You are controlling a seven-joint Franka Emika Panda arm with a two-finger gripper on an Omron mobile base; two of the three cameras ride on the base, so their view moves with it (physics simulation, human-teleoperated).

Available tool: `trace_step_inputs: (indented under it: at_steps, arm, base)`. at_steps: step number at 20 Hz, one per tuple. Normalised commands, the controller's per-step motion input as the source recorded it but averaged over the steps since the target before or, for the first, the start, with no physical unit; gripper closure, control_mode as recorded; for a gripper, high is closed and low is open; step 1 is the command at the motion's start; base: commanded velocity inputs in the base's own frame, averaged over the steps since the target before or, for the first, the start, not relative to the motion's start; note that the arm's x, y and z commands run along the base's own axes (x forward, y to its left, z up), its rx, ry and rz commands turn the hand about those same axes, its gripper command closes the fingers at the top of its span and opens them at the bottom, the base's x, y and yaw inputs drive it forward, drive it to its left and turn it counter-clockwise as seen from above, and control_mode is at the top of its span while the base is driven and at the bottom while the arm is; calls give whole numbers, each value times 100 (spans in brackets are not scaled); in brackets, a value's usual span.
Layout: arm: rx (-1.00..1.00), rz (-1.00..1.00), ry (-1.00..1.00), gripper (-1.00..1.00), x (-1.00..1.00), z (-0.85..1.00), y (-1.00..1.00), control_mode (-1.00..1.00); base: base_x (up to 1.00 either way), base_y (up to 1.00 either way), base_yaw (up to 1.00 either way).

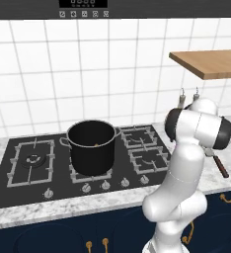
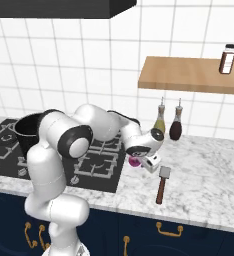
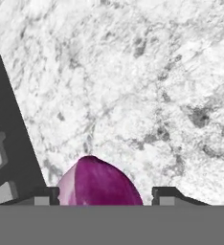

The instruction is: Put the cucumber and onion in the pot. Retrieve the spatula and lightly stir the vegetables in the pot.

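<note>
Marble counter [image 2: 209, 175] beneath the low-bent arm; tool [image 3: 106, 195] part-open astride the onion [image 3: 98, 184], grip unclear.

Bright even rendered light, soft shadows, slightly blurry.

Two bottles [image 2: 167, 121] stand against the tiled wall [image 2: 89, 60] — beyond the fingers. A jar [image 2: 227, 58] sits on the wooden shelf [image 2: 189, 75], well above them.

My tool [image 2: 139, 165] low over bare marble table [image 2: 209, 185], onion [image 3: 97, 184] between its tips, hob edge [image 3: 13, 129] close on one side, spatula [image 2: 162, 184] just beyond, two bottles [image 2: 168, 122] behind, shelf [image 2: 189, 75] overhead.
</note>
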Motion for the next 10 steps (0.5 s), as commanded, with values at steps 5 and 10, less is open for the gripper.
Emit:
trace_step_inputs:
  at_steps: [5, 10]
  arm:
    - [0, 0, -8, 100, -13, 28, 8, -100]
    - [-5, 0, -17, 100, -46, 73, 47, -100]
  base:
    - [0, 0, 0]
    - [0, 0, 0]
